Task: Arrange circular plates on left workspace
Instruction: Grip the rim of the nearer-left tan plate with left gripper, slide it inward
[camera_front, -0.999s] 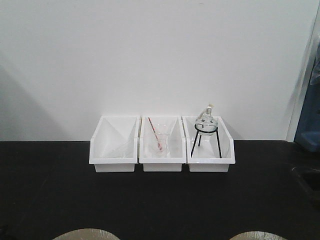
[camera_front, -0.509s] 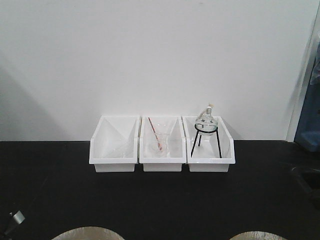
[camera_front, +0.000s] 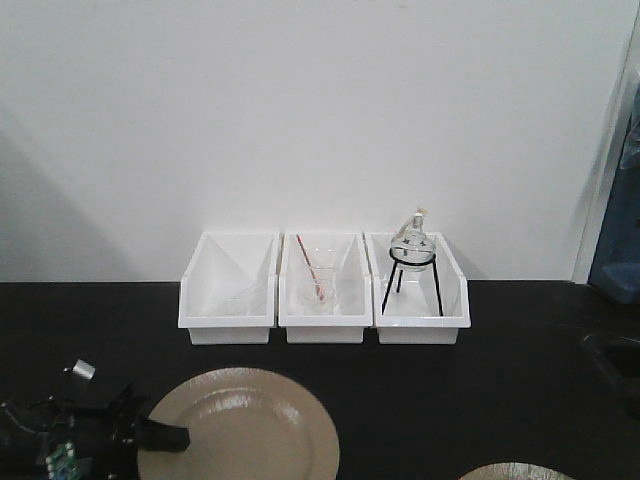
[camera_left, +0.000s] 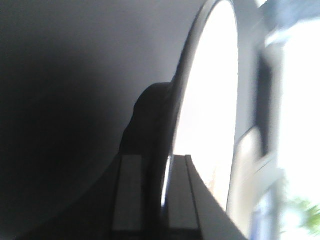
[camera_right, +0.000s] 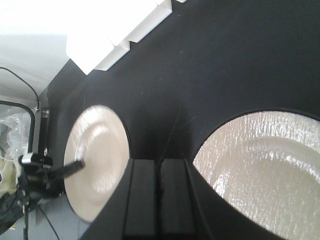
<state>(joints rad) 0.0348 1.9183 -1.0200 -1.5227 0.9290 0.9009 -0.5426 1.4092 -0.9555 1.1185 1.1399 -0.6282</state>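
Note:
One tan circular plate lies nearly flat over the front left of the black countertop, the left workspace. My left gripper is shut on its left rim. In the left wrist view that plate shows edge-on, its rim pinched between the fingers of my left gripper. The second plate lies flat on the counter just right of my right gripper, which is shut and holds nothing. Only that plate's far rim peeks in at the front view's bottom edge. The held plate shows to the left.
Three white bins stand in a row against the back wall: a left one, a middle one with glassware and a red rod, and a right one with a round flask on a black tripod. A recessed sink lies at the far right.
The left plate has moved forward from the bottom edge into much fuller view, and the left arm, shut on its rim, has come into view with it. The right plate has stayed put.

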